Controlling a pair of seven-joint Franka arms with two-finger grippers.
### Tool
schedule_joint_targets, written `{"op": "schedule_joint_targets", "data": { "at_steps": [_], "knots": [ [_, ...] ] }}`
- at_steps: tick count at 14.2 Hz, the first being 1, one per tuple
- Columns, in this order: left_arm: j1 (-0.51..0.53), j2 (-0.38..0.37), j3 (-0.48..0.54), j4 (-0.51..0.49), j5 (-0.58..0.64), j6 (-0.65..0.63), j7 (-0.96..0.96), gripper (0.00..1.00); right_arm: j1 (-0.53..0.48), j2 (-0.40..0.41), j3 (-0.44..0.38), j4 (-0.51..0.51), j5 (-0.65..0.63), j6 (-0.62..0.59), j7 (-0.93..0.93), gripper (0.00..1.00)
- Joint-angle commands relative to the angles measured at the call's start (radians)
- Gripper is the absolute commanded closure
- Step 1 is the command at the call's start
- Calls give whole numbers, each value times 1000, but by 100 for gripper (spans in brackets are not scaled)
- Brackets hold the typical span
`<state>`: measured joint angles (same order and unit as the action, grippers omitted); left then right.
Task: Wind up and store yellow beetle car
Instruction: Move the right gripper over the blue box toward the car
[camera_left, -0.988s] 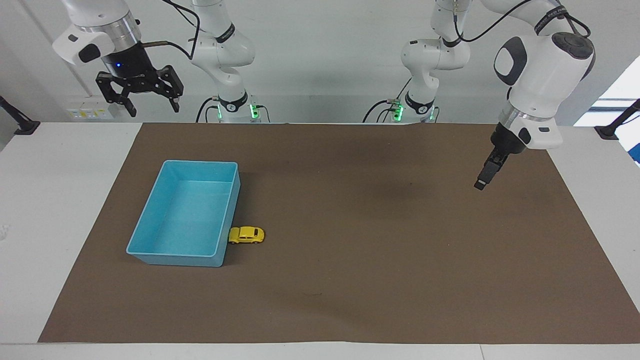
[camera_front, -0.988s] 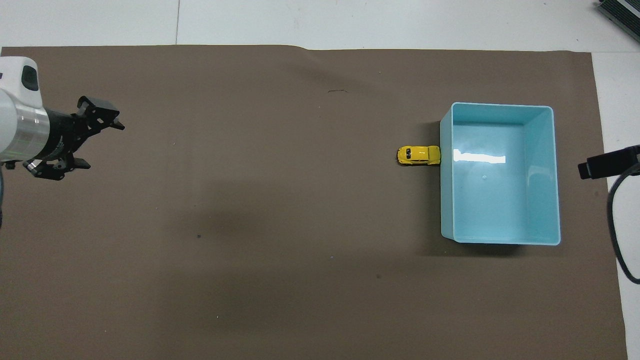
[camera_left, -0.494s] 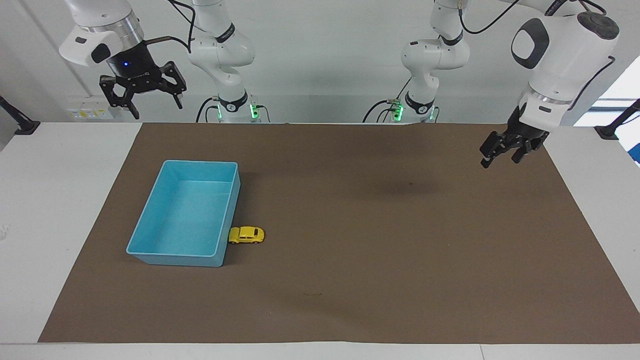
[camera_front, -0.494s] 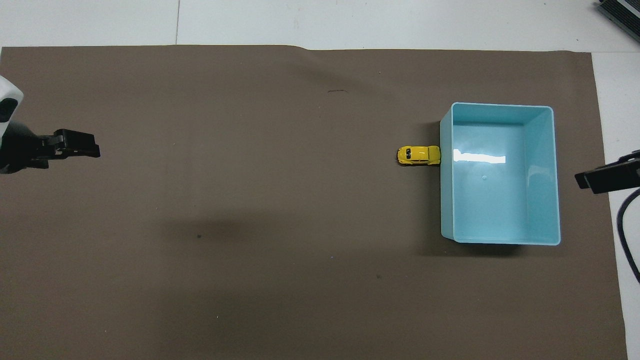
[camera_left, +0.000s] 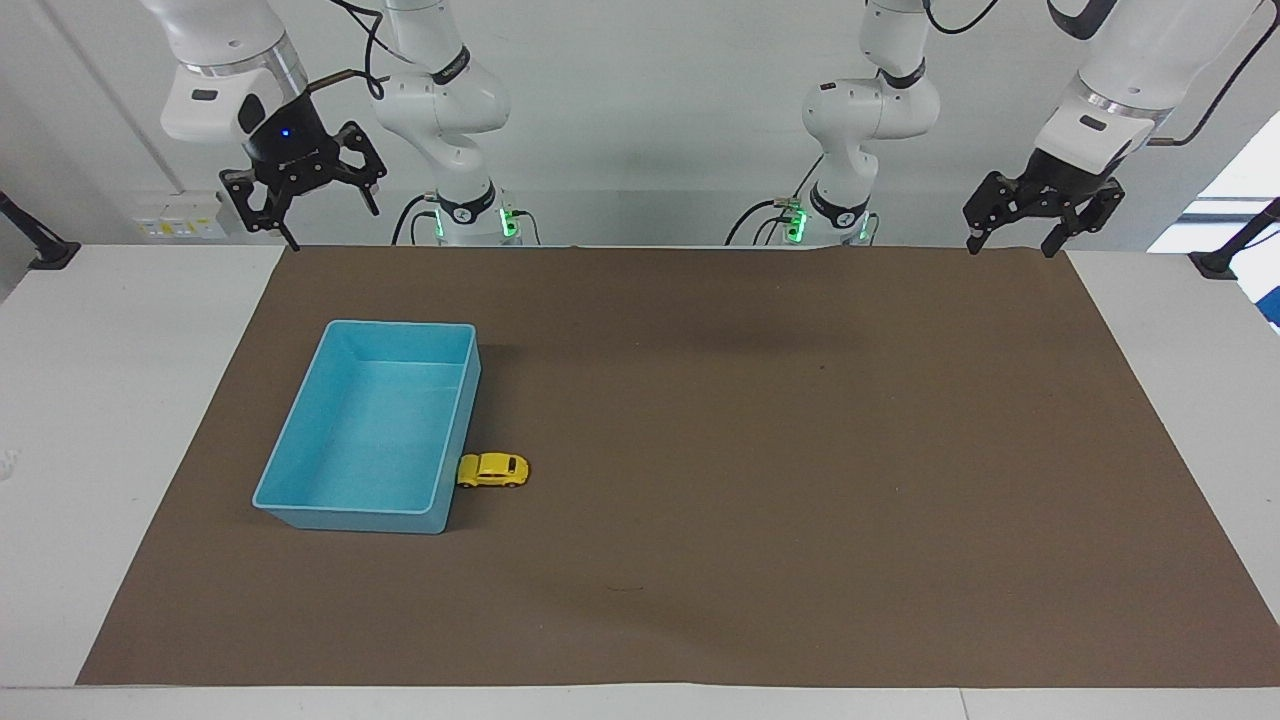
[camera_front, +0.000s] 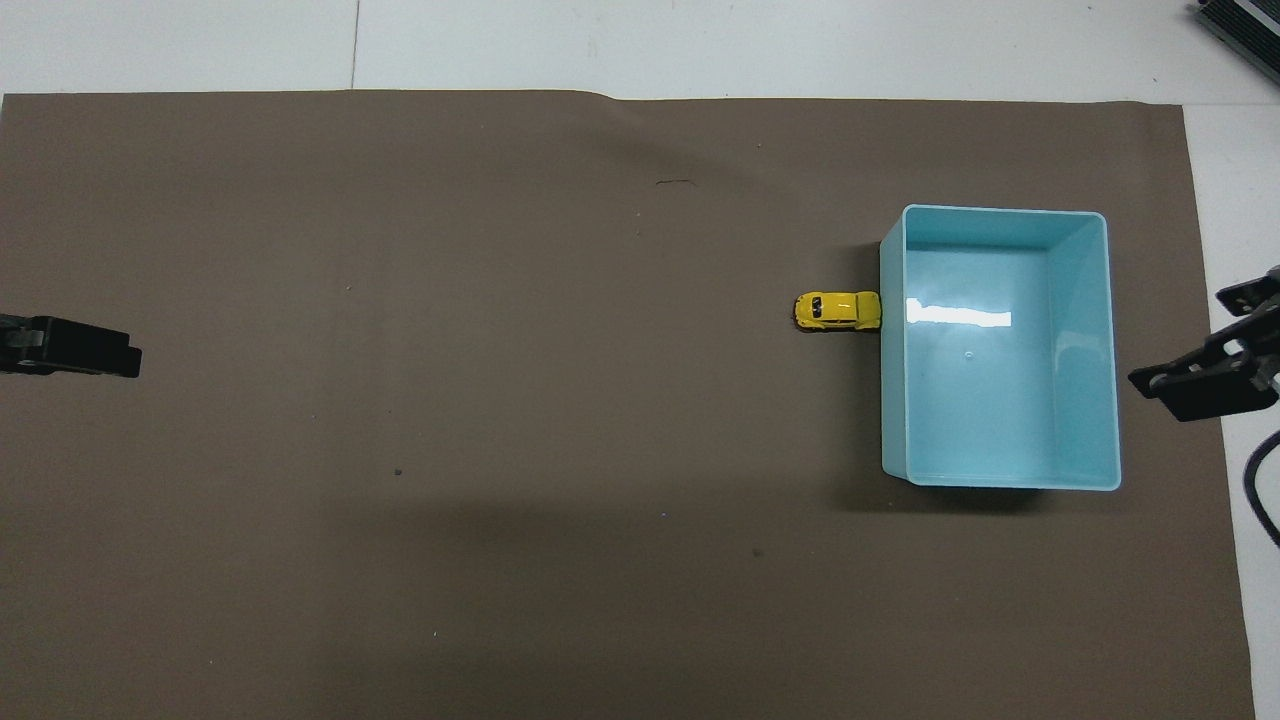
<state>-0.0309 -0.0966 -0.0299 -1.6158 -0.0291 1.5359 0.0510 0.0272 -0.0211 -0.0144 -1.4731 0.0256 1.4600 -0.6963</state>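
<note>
While the small bright yellow beetle-shaped toy car (camera_left: 493, 470) sits exactly where it sat a second ago, on the brown paper mat (camera_left: 760, 480) with one end touching the long wall of the shallow light-blue plastic bin (camera_left: 372, 428) on the side toward the left arm's end of the table, the facing view shows that both arms have moved: the left gripper (camera_left: 1009, 244), a second ago already high over the mat at its own end of the table, has lifted and drawn back to hang over the middle of the mat's edge at that end, jaws apart and empty, and the right gripper (camera_left: 325, 226) has shifted slightly to hang by the middle of the mat's edge beside the bin, jaws likewise apart and empty. I read this as the left arm retreating to a waiting pose, with the car not in the bin, so storing looks still undone; whether it has been wound I cannot tell. In the overhead view, the car (camera_front: 838, 311) lies with its long axis running along the table from one arm's end to the other, square to the bin (camera_front: 1000, 350) wall it touches; which end is its nose I cannot tell. There only the tips of the left gripper (camera_front: 70, 347) and right gripper (camera_front: 1205, 375) show at the frame's edges, each well apart from the car.
</note>
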Motion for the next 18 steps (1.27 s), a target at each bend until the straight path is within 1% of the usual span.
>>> {"op": "schedule_joint_targets", "data": {
  "at_steps": [1, 4, 7, 10, 13, 15, 16, 18],
  "knots": [
    [5, -18, -1, -9, 11, -14, 15, 0, 3, -30, 10, -59, 17, 46, -135, 0],
    [-3, -17, -1, -3, 9, -16, 7, 0, 17, -26, 16, -70, 13, 51, -172, 0],
    [-3, -14, -1, 2, 9, -13, 26, 0, 53, -28, 16, -102, 7, 91, -236, 0],
    [-6, -17, -2, -4, 11, -16, 32, 0, 54, 9, 16, -105, 10, 124, -363, 0],
    [-3, -20, -1, -10, 11, -20, 75, 0, 54, 47, 19, -105, 16, 163, -435, 0],
    [2, -20, -1, -10, 9, -16, 70, 0, 56, 88, 28, -104, 20, 178, -488, 0],
    [3, -17, -1, -4, 9, -13, 64, 0, 63, 96, 46, -104, 20, 200, -500, 0],
    [-1, -15, 1, -1, 9, -20, 66, 0, 74, 124, 51, -105, 19, 212, -517, 0]
  ]
}}
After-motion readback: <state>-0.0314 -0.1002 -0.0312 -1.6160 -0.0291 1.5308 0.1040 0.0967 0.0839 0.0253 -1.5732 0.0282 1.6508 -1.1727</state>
